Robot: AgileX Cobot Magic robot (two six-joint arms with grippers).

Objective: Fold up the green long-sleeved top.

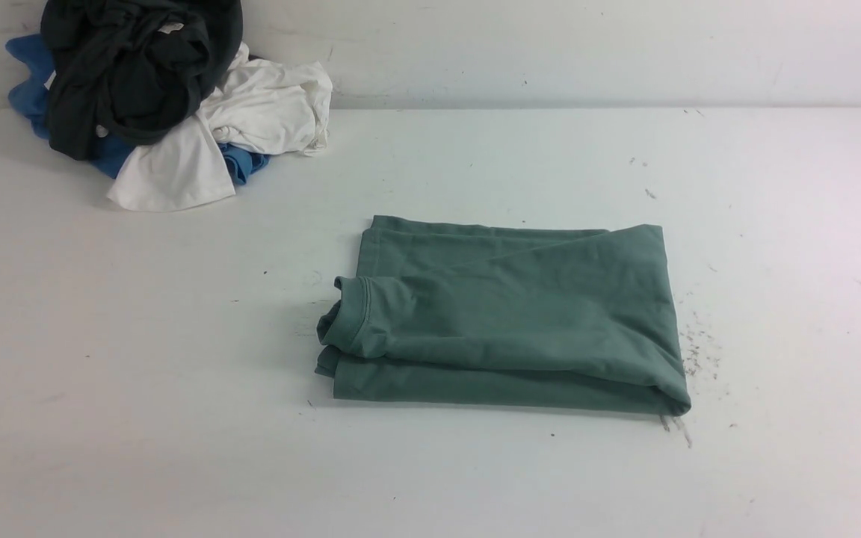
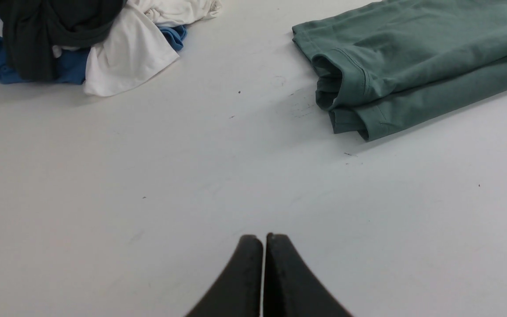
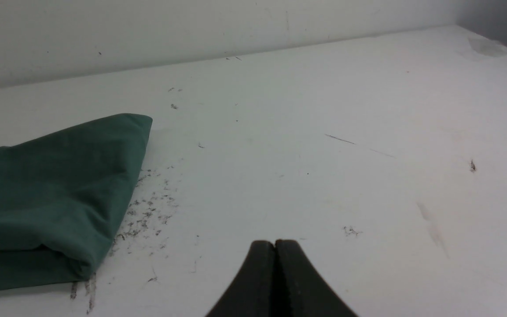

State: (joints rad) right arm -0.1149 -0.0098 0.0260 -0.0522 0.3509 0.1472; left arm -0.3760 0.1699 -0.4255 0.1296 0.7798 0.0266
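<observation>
Nearest the robot, both arms are drawn back to its own edge of the worktop point(image 1: 102, 388) and sit outside the front view. The left gripper point(image 2: 263, 240) shows its jaws pressed together with only a hairline seam between them, holding nothing and poised over bare surface. The right gripper point(image 3: 274, 245) is in the same condition: jaws pressed together, empty, over a patch of worktop marked with dark scuffs. Farther out, the green long-sleeved top point(image 1: 505, 321) lies flat at the middle of the worktop as a compact folded rectangle, its long axis running across the robot from left to right. A cuffed sleeve end point(image 1: 352, 317) rests on the upper layer at the robot's left end of the bundle; the rounded fold edge forms the right end. From the left jaws the top lies ahead and toward the robot's right; from the right jaws it lies ahead and toward the robot's left. The right arm is nearer, and both are well apart from the cloth. Judged from this layout, the fold appears complete or nearly so. Farthest away, at the far-left corner against the wall, a pile of black, white and blue garments point(image 1: 161, 97) sits well apart from the top.
</observation>
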